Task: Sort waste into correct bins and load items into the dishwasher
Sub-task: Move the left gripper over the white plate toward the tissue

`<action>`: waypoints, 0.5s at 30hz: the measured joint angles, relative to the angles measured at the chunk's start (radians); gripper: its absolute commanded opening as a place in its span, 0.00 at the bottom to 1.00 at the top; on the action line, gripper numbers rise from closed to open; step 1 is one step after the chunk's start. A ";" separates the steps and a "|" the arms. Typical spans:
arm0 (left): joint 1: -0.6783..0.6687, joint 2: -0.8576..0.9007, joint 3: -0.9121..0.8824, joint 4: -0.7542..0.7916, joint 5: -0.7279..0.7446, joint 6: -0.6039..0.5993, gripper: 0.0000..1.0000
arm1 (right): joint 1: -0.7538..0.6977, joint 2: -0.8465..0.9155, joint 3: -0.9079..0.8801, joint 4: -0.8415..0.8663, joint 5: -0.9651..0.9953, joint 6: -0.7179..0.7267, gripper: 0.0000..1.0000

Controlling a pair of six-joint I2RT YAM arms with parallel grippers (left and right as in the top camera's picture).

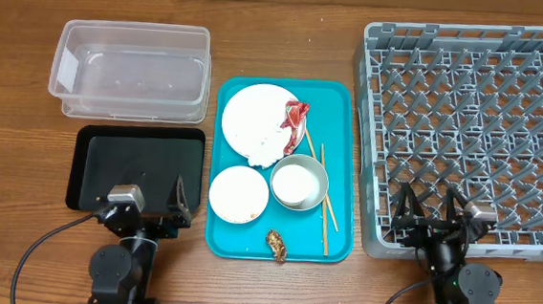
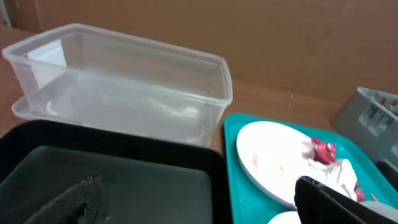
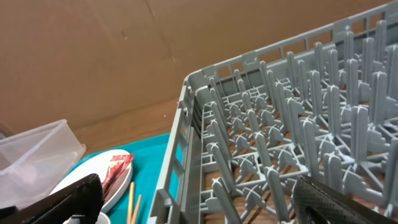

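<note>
Standing at the right, the large square grey plastic dish rack [image 1: 466, 118] shows upright pegs. At the left lie the clear rectangular plastic tub [image 1: 133, 70] and the shallow black rectangular tray [image 1: 137, 157]. Between them, a teal serving tray [image 1: 345, 128] carries the round white plate [image 1: 250, 117], with a red crumpled wrapper [image 1: 296, 115] on its edge. Both the left gripper [image 1: 151, 203] and the right gripper [image 1: 429, 213] are spread wide and pinch nothing.

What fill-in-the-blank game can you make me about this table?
The red wrapper lies on the big white ____.
The grey rack stands on the teal tray's ____ side.
The left fingers and right fingers are wide ____.
Missing words: plate; right; open.
</note>
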 measured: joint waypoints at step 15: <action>0.000 0.527 0.452 -0.202 0.089 0.016 1.00 | 0.000 0.381 0.442 -0.348 0.003 0.024 1.00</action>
